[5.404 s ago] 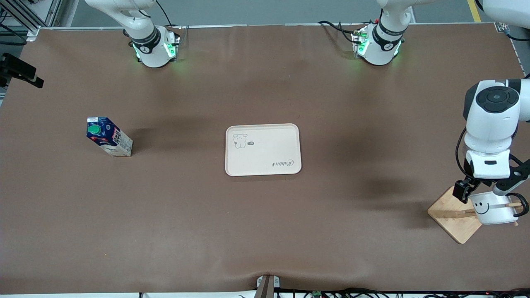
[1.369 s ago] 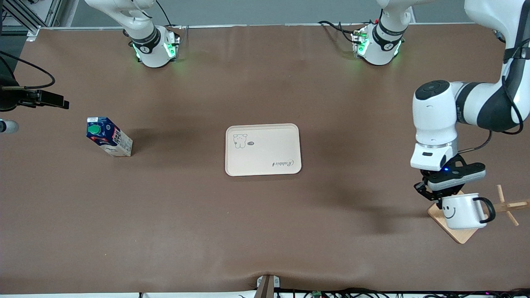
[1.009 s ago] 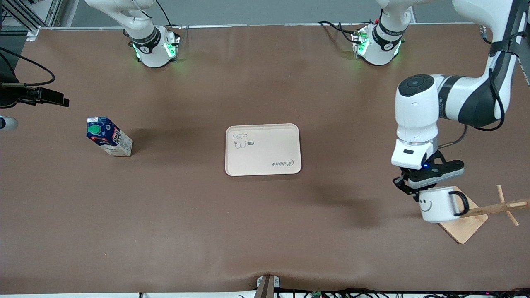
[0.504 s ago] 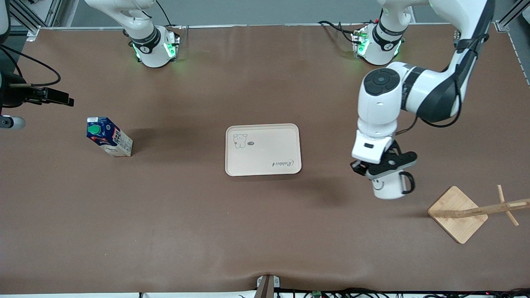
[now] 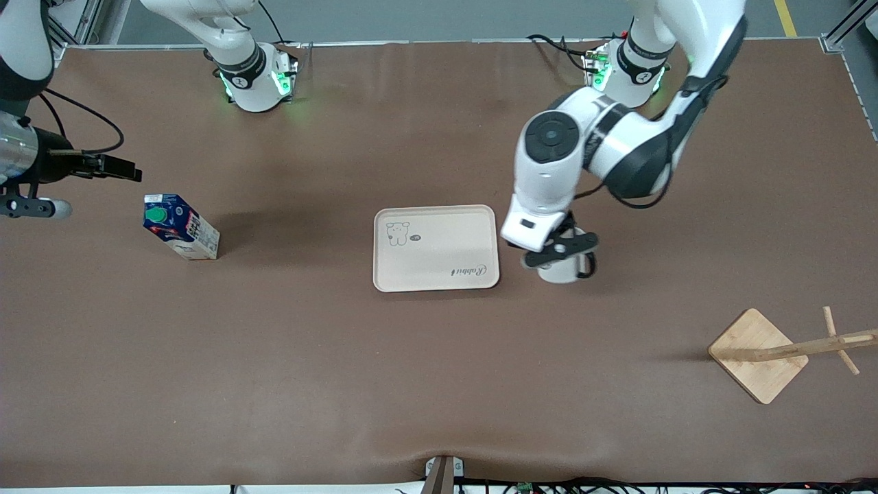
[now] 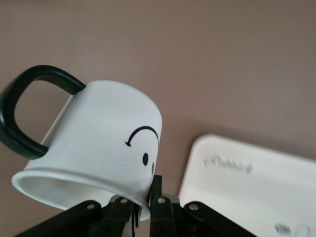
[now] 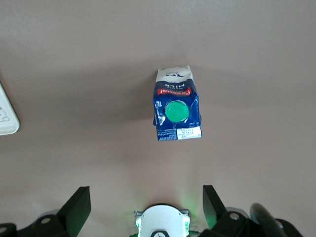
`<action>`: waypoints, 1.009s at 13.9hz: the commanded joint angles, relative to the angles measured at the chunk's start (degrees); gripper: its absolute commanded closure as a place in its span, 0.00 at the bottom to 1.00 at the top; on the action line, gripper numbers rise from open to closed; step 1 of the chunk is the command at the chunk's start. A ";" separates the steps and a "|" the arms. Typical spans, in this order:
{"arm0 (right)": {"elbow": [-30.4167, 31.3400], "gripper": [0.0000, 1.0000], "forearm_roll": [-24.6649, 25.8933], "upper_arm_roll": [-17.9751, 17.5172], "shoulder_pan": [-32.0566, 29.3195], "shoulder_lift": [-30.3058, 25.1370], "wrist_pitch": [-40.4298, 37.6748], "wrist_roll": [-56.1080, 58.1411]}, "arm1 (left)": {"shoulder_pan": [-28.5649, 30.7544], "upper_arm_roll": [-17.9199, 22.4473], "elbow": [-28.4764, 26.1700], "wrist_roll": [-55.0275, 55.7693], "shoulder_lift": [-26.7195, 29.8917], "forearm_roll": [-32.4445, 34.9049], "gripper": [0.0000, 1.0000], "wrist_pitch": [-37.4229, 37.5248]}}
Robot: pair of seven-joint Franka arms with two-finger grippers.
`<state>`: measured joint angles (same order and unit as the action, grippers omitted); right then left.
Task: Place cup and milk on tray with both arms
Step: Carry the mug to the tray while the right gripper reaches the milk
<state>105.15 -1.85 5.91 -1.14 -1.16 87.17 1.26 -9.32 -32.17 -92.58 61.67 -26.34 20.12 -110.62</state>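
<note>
Cup [image 5: 564, 269] is clamped by its rim in my left pincer [image 5: 559, 250], hanging over bare desk [image 5: 439, 384] just beside the tray [image 5: 435, 248], at the tray's edge toward the left arm's end. In the left wrist view the cup [image 6: 98, 148] hangs tilted, with only the fingertips [image 6: 157, 185] pinching the thin wall near the smiley face. Risk: a rim pinch this shallow could let the cup swing or slip if I stop hard. The tilt also means it may land on its base edge and tip over when I let go. If I lower too soon, the base could catch the tray's raised lip and shove the tray.

Milk [image 5: 180, 226] stands upright on the desk toward the right arm's end, well apart from the tray. My right pincer [image 5: 103, 167] is spread wide and holds nothing, up in the air over the desk near the carton. In the right wrist view the milk [image 7: 177, 110] sits ahead of the open fingers [image 7: 76, 207], green cap up. Risk: the carton is tall and narrow, so one finger touching first would likely knock it down. Both arms heading for the same tray could crowd each other.
</note>
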 commanded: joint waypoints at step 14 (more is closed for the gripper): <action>25.55 0.00 2.72 1.82 -0.35 -3.24 32.97 -0.21 | -12.38 0.17 8.56 -1.03 -15.40 -13.17 1.00 2.95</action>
<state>128.59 -0.68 7.83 -1.30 -2.95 118.45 1.28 -21.02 -32.19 -85.77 61.54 -40.65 8.50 -109.40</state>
